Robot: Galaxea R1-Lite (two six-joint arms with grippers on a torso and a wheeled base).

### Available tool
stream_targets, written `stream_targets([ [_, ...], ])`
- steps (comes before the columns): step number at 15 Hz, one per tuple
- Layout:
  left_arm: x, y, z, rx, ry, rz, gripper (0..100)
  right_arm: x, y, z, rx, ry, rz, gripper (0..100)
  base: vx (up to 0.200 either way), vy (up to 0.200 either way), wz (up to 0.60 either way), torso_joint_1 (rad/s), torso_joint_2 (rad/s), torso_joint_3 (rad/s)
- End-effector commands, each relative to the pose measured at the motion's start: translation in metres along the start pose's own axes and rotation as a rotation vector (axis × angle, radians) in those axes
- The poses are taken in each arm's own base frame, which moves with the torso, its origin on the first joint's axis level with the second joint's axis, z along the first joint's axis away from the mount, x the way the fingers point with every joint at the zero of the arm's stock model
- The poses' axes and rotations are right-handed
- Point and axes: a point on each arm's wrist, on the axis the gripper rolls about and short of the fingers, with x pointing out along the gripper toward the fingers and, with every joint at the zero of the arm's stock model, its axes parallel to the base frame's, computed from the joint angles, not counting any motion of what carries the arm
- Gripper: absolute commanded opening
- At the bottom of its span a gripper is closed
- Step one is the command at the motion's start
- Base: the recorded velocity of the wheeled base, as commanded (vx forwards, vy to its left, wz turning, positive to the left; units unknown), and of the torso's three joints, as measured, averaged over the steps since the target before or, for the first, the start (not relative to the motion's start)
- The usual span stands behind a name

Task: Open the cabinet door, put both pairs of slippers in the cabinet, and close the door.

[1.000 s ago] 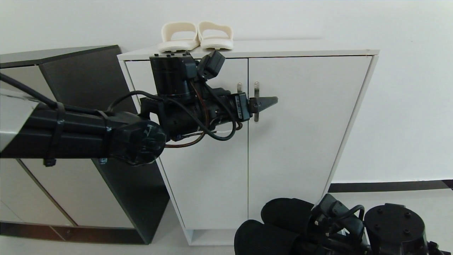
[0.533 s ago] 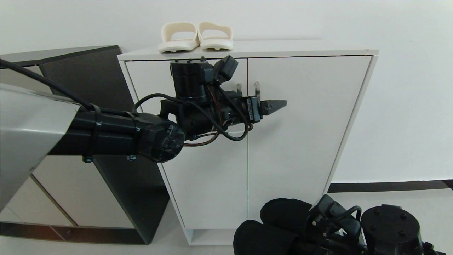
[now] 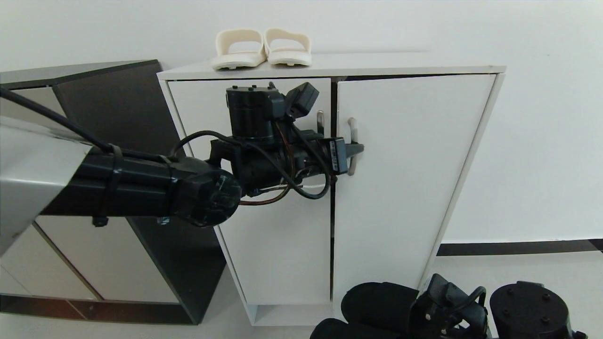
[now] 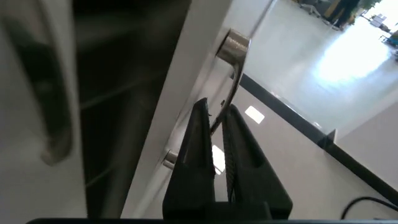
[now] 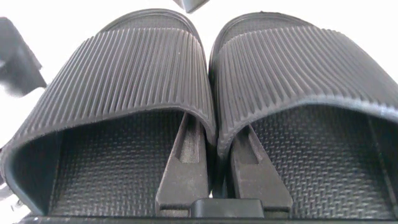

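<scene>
The white cabinet [image 3: 330, 70] has two doors. Its right door [image 3: 405, 179] stands slightly ajar, with a dark gap along its inner edge. My left gripper [image 3: 357, 149] [image 4: 214, 111] is shut on that door's metal handle [image 3: 352, 127] [image 4: 234, 48]. A cream pair of slippers [image 3: 261, 47] rests on the cabinet top. Low in front of the cabinet, my right gripper [image 5: 216, 129] is shut on a black pair of slippers [image 3: 377, 301] [image 5: 143, 74], pinching their adjoining inner walls together.
A dark cabinet [image 3: 122, 103] stands against the white cabinet's left side. The left door [image 3: 278, 235] is closed, with its own handle [image 3: 320, 120] next to the gap. White wall and a black baseboard [image 3: 518, 247] lie to the right, with open floor below.
My left gripper drew back onto the right door's handle and shut on it. The door swung out a little, opening a dark gap. The black slippers sank slightly lower in view.
</scene>
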Motion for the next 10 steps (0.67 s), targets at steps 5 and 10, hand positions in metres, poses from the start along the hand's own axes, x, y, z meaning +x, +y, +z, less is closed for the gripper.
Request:
stream_targets([
  [5, -0.05, -0.058, 0.008, 0.012, -0.018, -0.057, 0, -0.004, 0.001, -0.004, -0.02, 0.007, 0.012, 0, 0.0, 0.0, 0.0, 0.0, 0.0, 0.0],
  [10, -0.073, -0.068, 0.0, 0.011, -0.047, 0.034, 0, -0.002, 0.001, -0.004, -0.02, -0.001, 0.011, 0, 0.0, 0.0, 0.0, 0.0, 0.0, 0.0],
])
